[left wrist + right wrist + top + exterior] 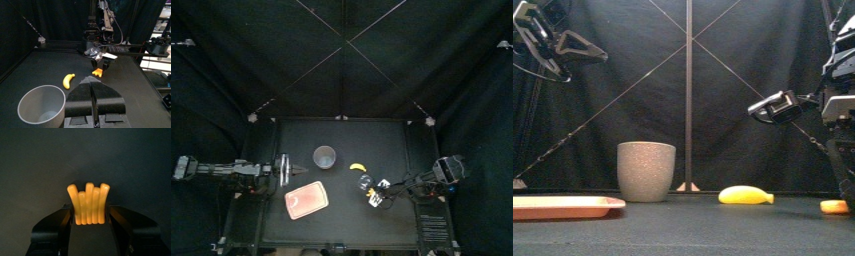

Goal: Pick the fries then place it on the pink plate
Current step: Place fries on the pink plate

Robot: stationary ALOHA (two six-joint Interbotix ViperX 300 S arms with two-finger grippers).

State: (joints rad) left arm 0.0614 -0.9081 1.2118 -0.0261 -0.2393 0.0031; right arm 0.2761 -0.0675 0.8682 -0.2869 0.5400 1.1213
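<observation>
– At desk right, what's the arm doing?

– The R end effector (89,213) sits low over the desk (345,225). Its jaws are closed against both sides of the fries (88,203), a bunch of orange-yellow sticks poking out past the jaw tips. It reads as a grip, tho how firm can't be judged.

– Fries off the desk yet?

– Can't tell. The front view shows them at the far right edge, at or barely above the surface.

– And the target?

– The pink plate (307,200) is flat and empty. It lies front-left of centre, near the fries on their left in the top view, not touching them.

– Anything in between?

– No. A grey cup (647,170) stands upright further back. A yellow banana (746,195) lies behind the R end effector, apart from cup and fries. Neither sits on the straight line from fries to plate.

– L arm?

– Resting at desk left. The L end effector (93,85) has its jaws pressed together w/ nothing in them, and it points toward cup and banana.

– So which step?

– Prob. the pick: grasp made, lift not confirmed. Placing isn't done, since the plate is bare.

– What does the next move need?

– My guess: raise the fries enough to clear the plate's rim, carry them left and a bit toward the front, lower over the plate's middle, then open the jaws. The sticks jut out beyond the tips, so the grip should hold steady or they may swivel. In the top view the L end effector sits close to the plate's back-left corner, so approach w/ care on that side.
</observation>
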